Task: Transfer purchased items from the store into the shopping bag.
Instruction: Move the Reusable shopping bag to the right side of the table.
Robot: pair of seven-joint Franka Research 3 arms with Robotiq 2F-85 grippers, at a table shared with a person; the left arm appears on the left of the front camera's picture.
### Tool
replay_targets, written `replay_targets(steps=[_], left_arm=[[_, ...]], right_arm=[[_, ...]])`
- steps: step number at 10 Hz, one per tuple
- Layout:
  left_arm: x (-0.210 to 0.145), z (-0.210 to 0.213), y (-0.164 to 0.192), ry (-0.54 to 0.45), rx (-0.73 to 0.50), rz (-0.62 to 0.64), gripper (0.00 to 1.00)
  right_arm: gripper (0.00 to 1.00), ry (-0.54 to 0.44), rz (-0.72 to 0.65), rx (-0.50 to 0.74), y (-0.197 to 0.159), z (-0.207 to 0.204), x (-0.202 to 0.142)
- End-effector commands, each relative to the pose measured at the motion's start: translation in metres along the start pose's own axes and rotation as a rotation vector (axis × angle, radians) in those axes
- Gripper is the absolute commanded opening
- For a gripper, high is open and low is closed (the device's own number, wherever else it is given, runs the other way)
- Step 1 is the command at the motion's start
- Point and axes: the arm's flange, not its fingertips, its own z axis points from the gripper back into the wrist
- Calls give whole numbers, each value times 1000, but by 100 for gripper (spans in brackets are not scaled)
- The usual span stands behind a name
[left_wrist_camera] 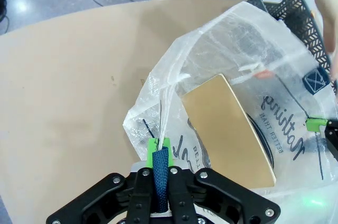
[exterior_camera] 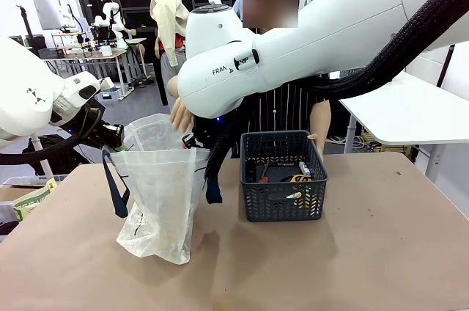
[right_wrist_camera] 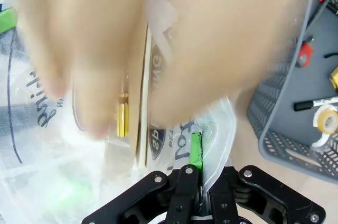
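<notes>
Brown table (exterior_camera: pixel 381 252) — white side table (exterior_camera: pixel 410 116) beyond its far-rt corner.

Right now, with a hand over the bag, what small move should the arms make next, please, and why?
Probably none: hold both arms steady. The left fingers pinch the navy handle, the right fingers pinch the rim of the shopping bag, spreading its mouth; the person's hand is over it, and items lie in the basket.

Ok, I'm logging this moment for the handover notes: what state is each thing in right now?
shopping bag: upright on the table, mouth held open.
left hand: shut on the bag's navy strap.
right hand: shut on the bag's rim.
basket: upright, items inside.
person's hand: at the bag's mouth.
tan flat panel: inside the bag.
</notes>
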Motion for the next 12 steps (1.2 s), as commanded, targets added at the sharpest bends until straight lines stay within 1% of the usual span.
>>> replay_targets(steps=[1, 12], left_arm=[[1, 1, 2, -6, 3, -6, 0], [1, 1, 2, -6, 3, -6, 0]], right_arm=[[0, -2, -16, -2, 0, -1, -2], [0, -2, -16, -2, 0, -1, -2]])
